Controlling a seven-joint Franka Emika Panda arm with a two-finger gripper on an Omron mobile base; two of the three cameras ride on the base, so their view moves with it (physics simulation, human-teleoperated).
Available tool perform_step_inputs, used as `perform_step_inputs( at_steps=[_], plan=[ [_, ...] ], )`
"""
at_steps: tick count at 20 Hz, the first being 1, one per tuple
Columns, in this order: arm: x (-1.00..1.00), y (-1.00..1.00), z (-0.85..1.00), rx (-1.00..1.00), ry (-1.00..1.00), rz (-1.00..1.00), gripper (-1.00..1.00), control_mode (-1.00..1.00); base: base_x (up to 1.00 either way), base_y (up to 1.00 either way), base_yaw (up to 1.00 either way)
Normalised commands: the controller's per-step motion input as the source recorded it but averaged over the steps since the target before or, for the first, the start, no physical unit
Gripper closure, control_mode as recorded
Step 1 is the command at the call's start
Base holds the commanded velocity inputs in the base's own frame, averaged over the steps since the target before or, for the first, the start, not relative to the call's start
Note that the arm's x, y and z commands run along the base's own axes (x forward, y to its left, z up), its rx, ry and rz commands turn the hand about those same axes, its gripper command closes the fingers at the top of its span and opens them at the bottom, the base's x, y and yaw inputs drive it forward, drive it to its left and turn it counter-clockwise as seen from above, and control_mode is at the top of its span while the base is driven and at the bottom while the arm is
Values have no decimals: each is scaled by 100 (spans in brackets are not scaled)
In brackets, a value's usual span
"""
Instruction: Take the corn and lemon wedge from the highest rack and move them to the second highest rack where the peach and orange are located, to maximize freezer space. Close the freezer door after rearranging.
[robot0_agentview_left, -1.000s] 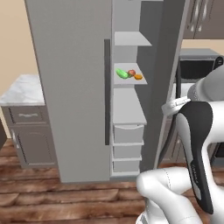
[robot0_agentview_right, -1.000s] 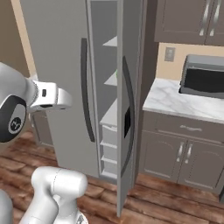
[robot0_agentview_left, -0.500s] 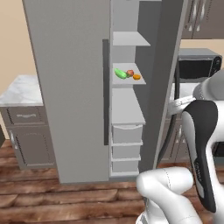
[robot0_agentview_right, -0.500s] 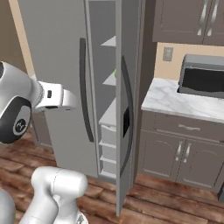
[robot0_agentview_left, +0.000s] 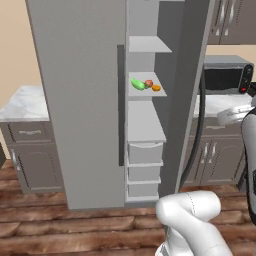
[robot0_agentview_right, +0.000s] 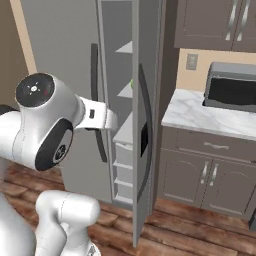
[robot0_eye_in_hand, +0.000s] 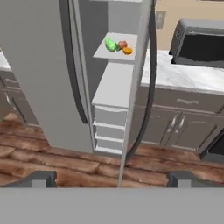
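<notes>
I have the arm raised and reaching forward, the hand level and facing the open freezer door (robot0_eye_in_hand: 144, 65) from well back. My gripper (robot0_eye_in_hand: 111, 178) is spread wide, holding nothing. On the second highest rack (robot0_agentview_left: 146, 93) I see the corn (robot0_agentview_left: 137, 84), the peach (robot0_agentview_left: 148, 83) and the orange (robot0_agentview_left: 156, 88) close together. The highest rack (robot0_agentview_left: 150, 46) looks bare.
</notes>
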Motion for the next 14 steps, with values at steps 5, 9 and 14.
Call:
perform_step_inputs(
  at_steps=[5, 9, 14],
  plan=[
    [0, -87, 1, 28, 4, 0, -100, -100, 0, 0, 0],
    [14, -53, 0, 2, 0, 5, -100, -100, 0, 0, 0],
    [58, -38, -2, 4, 1, 9, -100, -100, 0, 0, 0]
  ],
)
